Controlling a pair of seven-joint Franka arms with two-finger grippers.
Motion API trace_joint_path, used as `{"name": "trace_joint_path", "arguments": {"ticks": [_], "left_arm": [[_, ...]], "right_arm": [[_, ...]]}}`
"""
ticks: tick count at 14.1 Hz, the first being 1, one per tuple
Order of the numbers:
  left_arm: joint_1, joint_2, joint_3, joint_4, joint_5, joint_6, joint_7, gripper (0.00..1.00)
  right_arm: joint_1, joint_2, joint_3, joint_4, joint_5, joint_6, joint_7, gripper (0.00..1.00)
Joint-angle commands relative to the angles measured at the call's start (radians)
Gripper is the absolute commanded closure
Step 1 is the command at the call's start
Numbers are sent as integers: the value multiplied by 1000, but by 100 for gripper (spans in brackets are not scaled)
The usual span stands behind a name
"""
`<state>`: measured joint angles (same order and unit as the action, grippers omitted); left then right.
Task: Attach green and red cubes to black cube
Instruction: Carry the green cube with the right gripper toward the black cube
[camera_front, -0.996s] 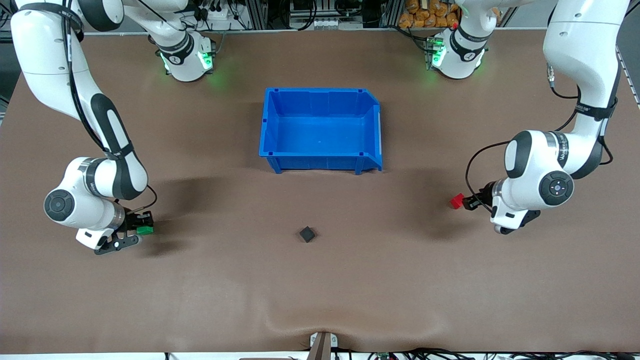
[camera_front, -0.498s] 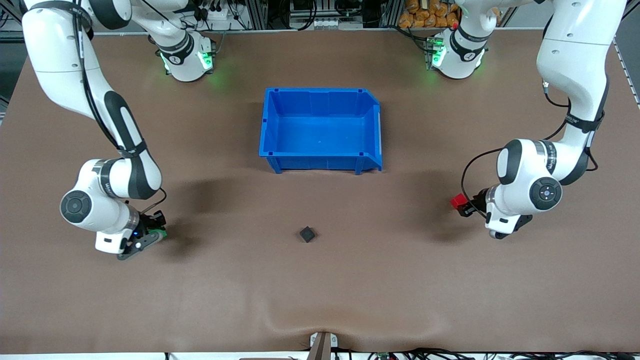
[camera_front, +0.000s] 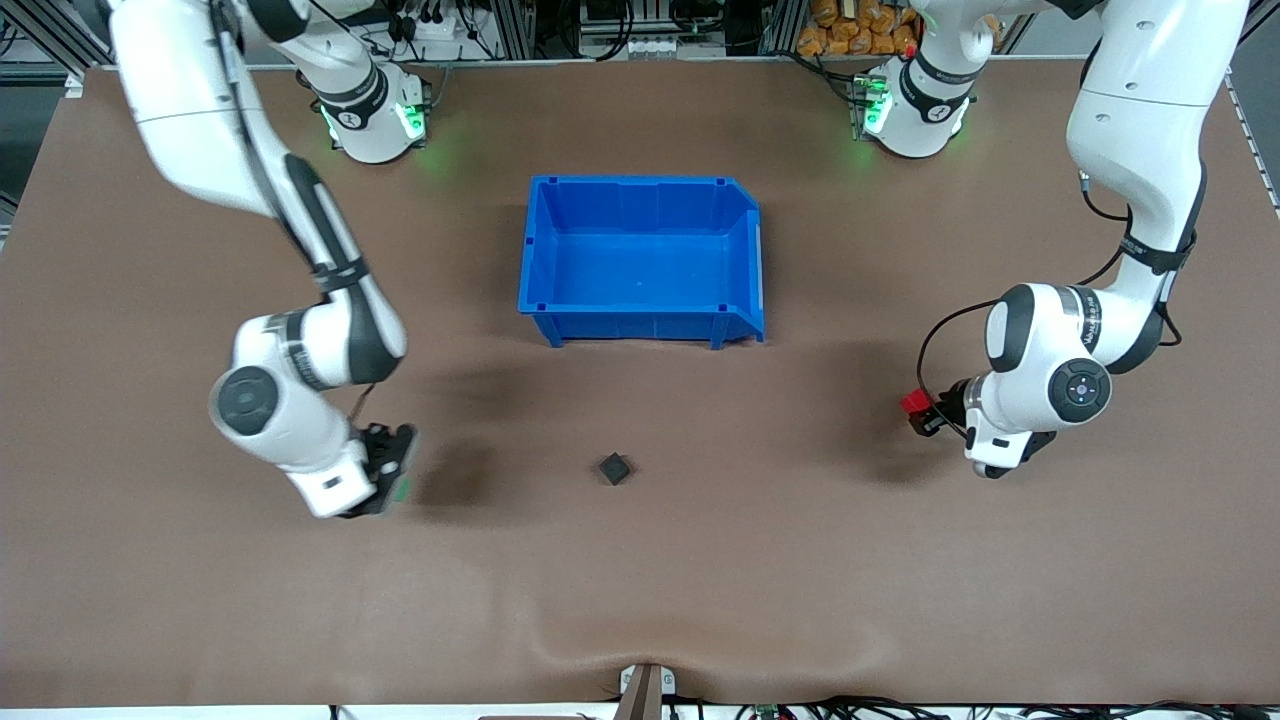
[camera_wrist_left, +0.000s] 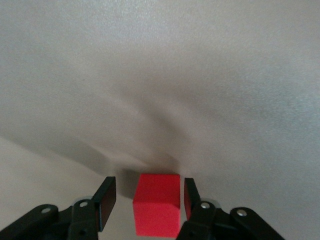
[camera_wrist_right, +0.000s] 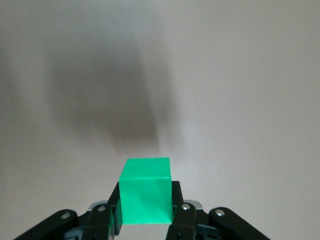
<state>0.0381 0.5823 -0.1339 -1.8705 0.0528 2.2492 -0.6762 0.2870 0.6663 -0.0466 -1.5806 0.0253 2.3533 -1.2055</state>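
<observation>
Green cube (camera_wrist_right: 146, 191) is clamped between the fingers of the right gripper (camera_front: 385, 470), held off the table (camera_front: 640, 600) toward the right arm's end, roughly midway between the base-side edge and the camera-side edge. In the front view only a sliver of green shows under the wrist; the right wrist view confirms both pads tight on the cube's sides

Red cube (camera_front: 913, 402) sits in the left gripper (camera_front: 925, 412) toward the left arm's end of the table. In the left wrist view the red cube (camera_wrist_left: 157, 204) is seen with one finger against it and a visible gap at the other finger, so the jaws are judged apart, grip not yet firm; whether the cube rests on the surface cannot be told

Black cube (camera_front: 615, 467) lies free on the table between the two grippers, nearer the camera-side edge than the blue bin (camera_front: 545, 300), well apart from both

Judgement: each arm is given one coloured cube so both can be brought in from its own end against the black cube. Red grasp likely needs closing first
</observation>
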Motion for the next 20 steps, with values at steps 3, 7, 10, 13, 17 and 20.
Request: {"name": "trace_joint_path", "arguments": {"ticks": [3,7,10,13,17,20], "left_arm": [[-3,-7,-3,-26,-13,29,-29,43],[-1,-4,-3,-29,-13,43,-51,56],[-7,1,-3,-27,-13,44,-86,70],[-7,-1,-18,-15,-40,49,-181,95],[-20,-7,-36,22,-45,49,-345,100],[-41,-2,-56,68,-45,47,-488,100]], "right_arm": [[130,39,-9,22,4,-9,-25,100],[214,99,-10,63,-5,-8,130,100],[216,176,-10,169,-10,-12,135,100],[221,255,-12,272,-12,-8,126,100],[264,321,-13,393,-31,-5,109,100],[279,368,-13,485,-39,-3,41,100]]}}
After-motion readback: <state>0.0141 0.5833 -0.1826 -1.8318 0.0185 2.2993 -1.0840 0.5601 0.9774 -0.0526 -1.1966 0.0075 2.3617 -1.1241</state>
